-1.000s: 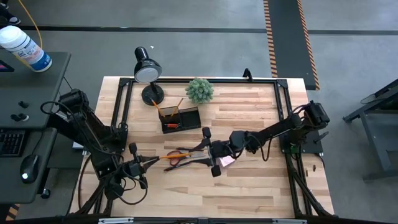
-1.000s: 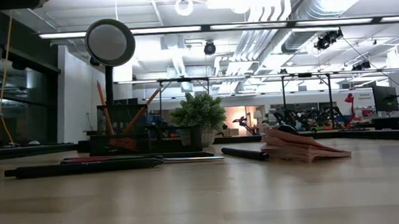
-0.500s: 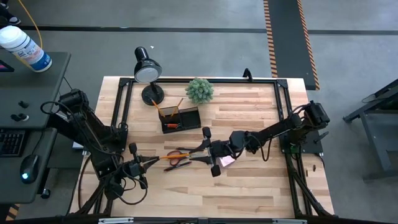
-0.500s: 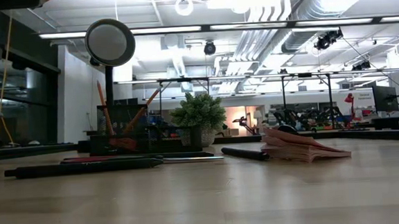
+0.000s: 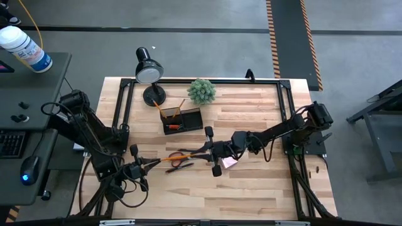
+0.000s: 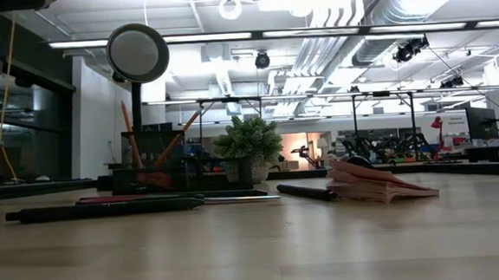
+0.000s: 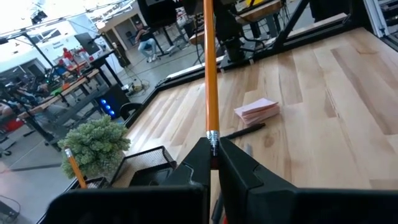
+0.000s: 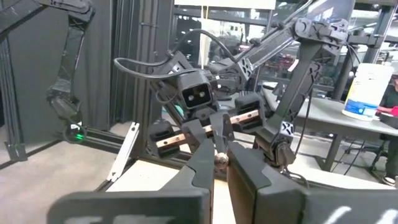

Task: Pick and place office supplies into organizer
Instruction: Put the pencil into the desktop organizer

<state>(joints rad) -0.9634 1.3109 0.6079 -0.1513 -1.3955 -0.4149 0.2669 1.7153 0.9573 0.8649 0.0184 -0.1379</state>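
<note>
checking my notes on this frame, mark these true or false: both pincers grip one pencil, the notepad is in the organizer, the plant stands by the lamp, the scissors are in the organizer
1. Both pincers grip one pencil: true. The left pincer holds one end, the right pincer the other.
2. The notepad is in the organizer: false. It lies on the table under the right arm.
3. The plant stands by the lamp: true.
4. The scissors are in the organizer: false. They lie on the table, below the pencil.
</note>
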